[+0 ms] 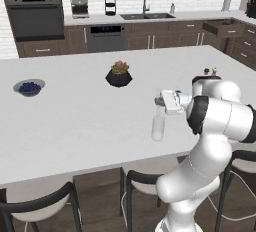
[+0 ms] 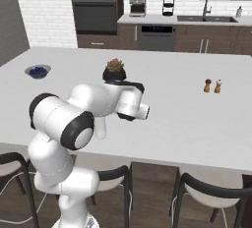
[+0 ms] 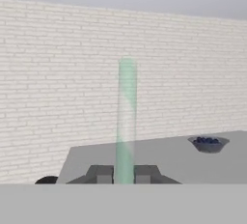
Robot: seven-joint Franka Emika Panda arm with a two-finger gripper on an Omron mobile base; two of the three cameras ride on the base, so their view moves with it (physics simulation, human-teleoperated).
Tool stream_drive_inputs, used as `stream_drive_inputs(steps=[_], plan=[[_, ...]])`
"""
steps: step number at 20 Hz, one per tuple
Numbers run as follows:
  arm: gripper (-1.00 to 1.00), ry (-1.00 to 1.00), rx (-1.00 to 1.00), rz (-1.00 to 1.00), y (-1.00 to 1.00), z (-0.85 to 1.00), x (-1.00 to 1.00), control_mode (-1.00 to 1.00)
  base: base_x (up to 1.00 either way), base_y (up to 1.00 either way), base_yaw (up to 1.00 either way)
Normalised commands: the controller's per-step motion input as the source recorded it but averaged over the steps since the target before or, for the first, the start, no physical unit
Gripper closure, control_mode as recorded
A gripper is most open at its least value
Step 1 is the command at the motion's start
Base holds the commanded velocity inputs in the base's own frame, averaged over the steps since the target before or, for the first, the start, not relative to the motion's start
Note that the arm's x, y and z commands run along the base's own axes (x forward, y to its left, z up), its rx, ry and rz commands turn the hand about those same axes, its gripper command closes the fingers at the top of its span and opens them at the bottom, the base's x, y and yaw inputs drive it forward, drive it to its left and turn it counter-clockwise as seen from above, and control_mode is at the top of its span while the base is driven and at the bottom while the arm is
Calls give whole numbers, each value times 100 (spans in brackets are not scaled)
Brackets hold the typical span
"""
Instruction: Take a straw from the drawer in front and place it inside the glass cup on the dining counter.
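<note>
The dining counter (image 1: pixel 75 126), a broad, flat, plain white slab, carries several loose objects and stands apart from the far row of dark brown cabinets, where one drawer (image 1: pixel 223 28) at the right end of the sink run stands pulled open. Along the near edge three dark-framed chairs (image 1: pixel 37 203) with pale seats are tucked partly under the slab, beside the white arm (image 1: pixel 215 126) with its dark joint bands. On the slab, well apart from each other, stand one dark faceted pot (image 1: pixel 119 77) holding a reddish-green succulent, one shallow grey bowl (image 1: pixel 29 87) of dark blue berries toward the left end, and two small shakers (image 2: pixel 213 86), one brown and one white, just beside each other toward the right. The glass cup (image 1: pixel 158 127), a single clear, colourless, upright cylinder, stands near the front edge of the slab, directly below the white tool (image 1: pixel 161 99); in the right base view the arm's own links hide all but its lower part. In the hand view the tool (image 3: pixel 124 174) has its two dark jaws drawn together against one straw (image 3: pixel 126 117), a pale green translucent tube that rises straight from between the fingertips (image 3: pixel 102 174) against a white brick wall, with the berry bowl visible to its right. Whether the straw's other end reaches the rim of the glass cup cannot be told.
</note>
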Motion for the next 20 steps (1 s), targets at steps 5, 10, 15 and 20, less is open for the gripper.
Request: stream_drive_inputs(steps=[5, 10, 15, 20], plan=[[100, -7, 0, 0, 0, -16, 7, -100, 0, 0, 0], [100, -6, 0, 0, 0, -13, 10, -100, 0, 0, 0], [100, -5, 0, 0, 0, -16, 3, -100, 0, 0, 0], [100, -3, 0, 0, 0, -17, -19, -100, 0, 0, 0]])
